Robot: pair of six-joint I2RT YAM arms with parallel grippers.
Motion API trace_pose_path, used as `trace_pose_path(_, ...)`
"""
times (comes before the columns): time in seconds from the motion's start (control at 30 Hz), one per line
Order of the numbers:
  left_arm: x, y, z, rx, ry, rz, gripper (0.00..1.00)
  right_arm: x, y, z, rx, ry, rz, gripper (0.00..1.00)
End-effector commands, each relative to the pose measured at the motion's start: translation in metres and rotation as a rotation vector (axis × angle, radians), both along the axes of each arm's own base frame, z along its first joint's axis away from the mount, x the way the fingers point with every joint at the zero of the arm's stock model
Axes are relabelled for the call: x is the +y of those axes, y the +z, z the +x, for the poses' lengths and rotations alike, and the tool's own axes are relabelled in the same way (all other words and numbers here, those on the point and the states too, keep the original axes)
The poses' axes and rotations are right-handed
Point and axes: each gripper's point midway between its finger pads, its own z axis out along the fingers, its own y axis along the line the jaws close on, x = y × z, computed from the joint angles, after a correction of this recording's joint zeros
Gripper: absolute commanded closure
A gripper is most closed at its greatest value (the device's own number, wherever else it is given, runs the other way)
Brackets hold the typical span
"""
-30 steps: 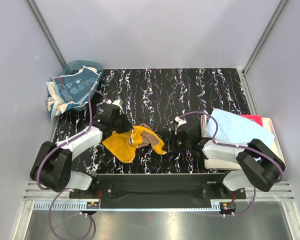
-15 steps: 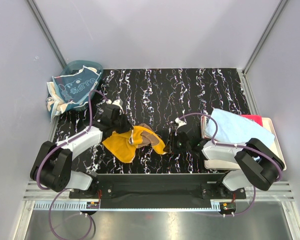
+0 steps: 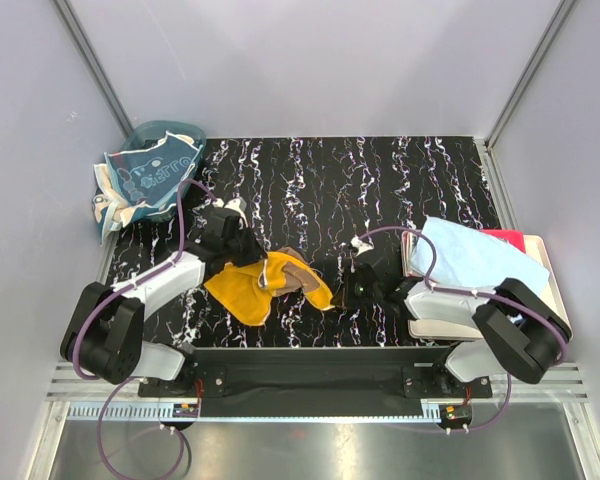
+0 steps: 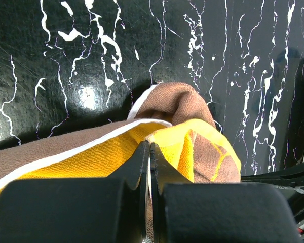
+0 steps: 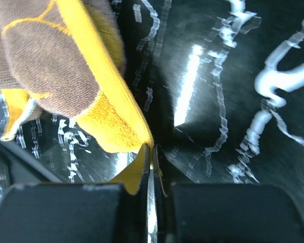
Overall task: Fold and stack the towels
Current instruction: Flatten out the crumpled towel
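Black, white-veined counter point(image 3: 380, 180). A rumpled orange-and-brown square towel point(image 3: 245, 290) lies centre, left jaws clamped at its eleven o'clock, right jaws pinching its three o'clock corner. Farther toward three o'clock, a light blue towel point(image 3: 470, 258) drapes a cream rectangular tray point(image 3: 550, 285).

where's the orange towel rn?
Top view: orange towel bunched on the black table, front centre-left, left gripper and right gripper each pinching an edge.

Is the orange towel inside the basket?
No, the orange towel lies on the black table, apart from the basket in the corner.

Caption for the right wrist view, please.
Right gripper shut on a corner of the orange towel, black marbled table beyond.
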Motion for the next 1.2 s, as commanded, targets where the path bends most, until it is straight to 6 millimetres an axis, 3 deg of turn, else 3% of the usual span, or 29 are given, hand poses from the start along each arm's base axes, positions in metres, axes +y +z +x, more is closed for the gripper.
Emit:
trace_pose_path(0.0,-0.008,0.036,0.017,-0.103,-0.021,-0.039,1.0,-0.005,0.03,0.012,-0.064,-0.044,-0.034,0.96)
trace_pose_path(0.03,-0.008,0.045,0.017,-0.118,-0.025,-0.045,1.0,-0.013,0.034,0.016,-0.084,-0.064,-0.075,1.0)
trace_pose_path(0.13,-0.008,0.069,0.016,-0.165,-0.035,-0.059,1.0,-0.025,0.074,0.032,-0.177,-0.11,-0.123,1.0)
trace_pose_path(0.17,-0.008,0.076,0.015,-0.181,-0.039,-0.063,1.0,-0.021,0.103,0.04,-0.233,-0.121,-0.094,1.0)
trace_pose_path(0.23,-0.007,0.097,0.012,-0.225,-0.05,-0.071,1.0,-0.031,0.122,0.045,-0.277,-0.134,-0.14,1.0)
trace_pose_path(0.27,-0.008,0.112,0.013,-0.259,-0.056,-0.08,1.0,-0.029,0.146,0.053,-0.32,-0.149,-0.127,1.0)
trace_pose_path(0.33,-0.008,0.137,0.007,-0.316,-0.075,-0.088,1.0,-0.039,0.167,0.06,-0.378,-0.167,-0.169,1.0)
trace_pose_path(0.37,-0.009,0.158,0.008,-0.361,-0.083,-0.1,1.0,-0.037,0.191,0.067,-0.422,-0.179,-0.157,1.0)
trace_pose_path(0.43,-0.009,0.186,0.001,-0.423,-0.1,-0.095,1.0,-0.043,0.211,0.074,-0.477,-0.181,-0.196,1.0)
trace_pose_path(0.47,-0.009,0.209,0.0,-0.469,-0.103,-0.1,1.0,-0.04,0.235,0.079,-0.524,-0.183,-0.173,1.0)
trace_pose_path(0.53,-0.006,0.236,-0.006,-0.536,-0.11,-0.088,1.0,-0.042,0.258,0.086,-0.588,-0.173,-0.195,1.0)
trace_pose_path(0.57,-0.006,0.248,-0.009,-0.561,-0.116,-0.088,1.0,-0.04,0.287,0.089,-0.638,-0.178,-0.171,1.0)
trace_pose_path(0.6,-0.006,0.274,-0.012,-0.622,-0.128,-0.094,1.0,-0.04,0.297,0.092,-0.674,-0.156,-0.188,1.0)
trace_pose_path(0.63,-0.002,0.287,-0.017,-0.653,-0.125,-0.092,1.0,-0.039,0.309,0.093,-0.699,-0.149,-0.181,1.0)
trace_pose_path(0.67,-0.002,0.3,-0.02,-0.682,-0.132,-0.096,1.0,-0.039,0.337,0.096,-0.746,-0.16,-0.157,1.0)
trace_pose_path(0.73,0.002,0.332,-0.029,-0.764,-0.142,-0.096,1.0,-0.039,0.359,0.096,-0.797,-0.137,-0.163,1.0)
trace_pose_path(0.77,0.004,0.341,-0.033,-0.787,-0.146,-0.096,1.0,-0.04,0.383,0.096,-0.838,-0.146,-0.137,1.0)
trace_pose_path(0.8,0.007,0.36,-0.039,-0.834,-0.153,-0.096,1.0,-0.041,0.392,0.094,-0.859,-0.128,-0.145,1.0)
trace_pose_path(0.87,0.01,0.375,-0.046,-0.878,-0.157,-0.098,1.0,-0.045,0.42,0.091,-0.91,-0.137,-0.125,1.0)
trace_pose_path(0.93,0.016,0.401,-0.058,-0.948,-0.159,-0.107,1.0,-0.048,0.432,0.09,-0.939,-0.127,-0.14,1.0)
trace_pose_path(0.97,0.018,0.41,-0.062,-0.969,-0.159,-0.11,1.0,-0.052,0.445,0.088,-0.964,-0.136,-0.13,1.0)
trace_pose_path(1.17,0.021,0.449,-0.085,-1.068,-0.202,-0.151,1.0,-0.066,0.479,0.072,-1.03,-0.131,-0.108,1.0)
